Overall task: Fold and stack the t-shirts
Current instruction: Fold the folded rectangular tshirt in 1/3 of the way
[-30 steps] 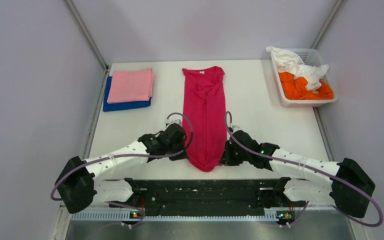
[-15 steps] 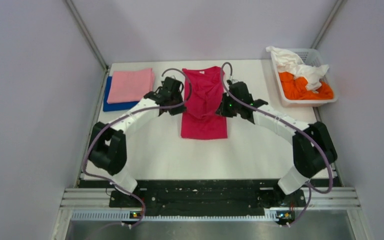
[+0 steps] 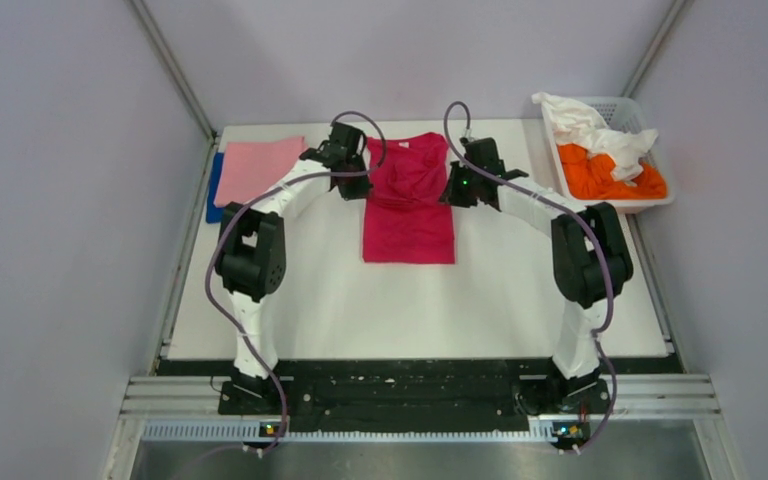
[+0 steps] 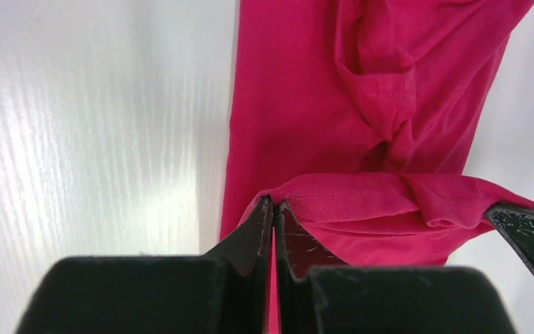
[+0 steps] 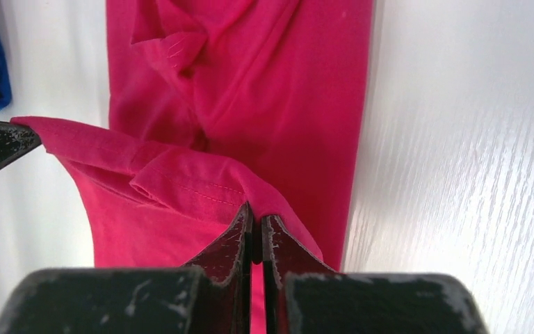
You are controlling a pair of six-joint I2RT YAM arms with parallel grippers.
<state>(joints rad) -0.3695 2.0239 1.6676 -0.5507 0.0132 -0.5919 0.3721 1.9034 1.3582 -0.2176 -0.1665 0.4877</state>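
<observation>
So here's where it stands: two down, one in the works, two to go. The pink shirt (image 3: 258,165) is folded and sits on top of the blue shirt (image 3: 212,200) at the far-left corner of the table (image 3: 360,300), so that's the stack started. The magenta-red shirt (image 3: 409,205) is in the middle toward the far edge, already narrowed into a long strip with the sleeves tucked in, and it looks to be mid-fold, bottom end doubling over toward the collar.

The left gripper (image 4: 273,205) has its fingers pinched right together on one corner of the hem, and the right gripper (image 5: 256,212) is clamped the same way on the other corner. Between them the hem hangs lifted over the upper part of the shirt, a bit saggy in the middle. I'd guess it needs laying down flat, then moving over onto the pink one.

The orange shirt (image 3: 610,178) and the white shirt (image 3: 585,125) are both bunched up in the basket (image 3: 615,205) at the far right, untouched as far as I can see.

Writing-wise, nothing. No logos or prints on any shirt. There may be a tiny pale tag at the magenta collar, but it's too small to read.
</observation>
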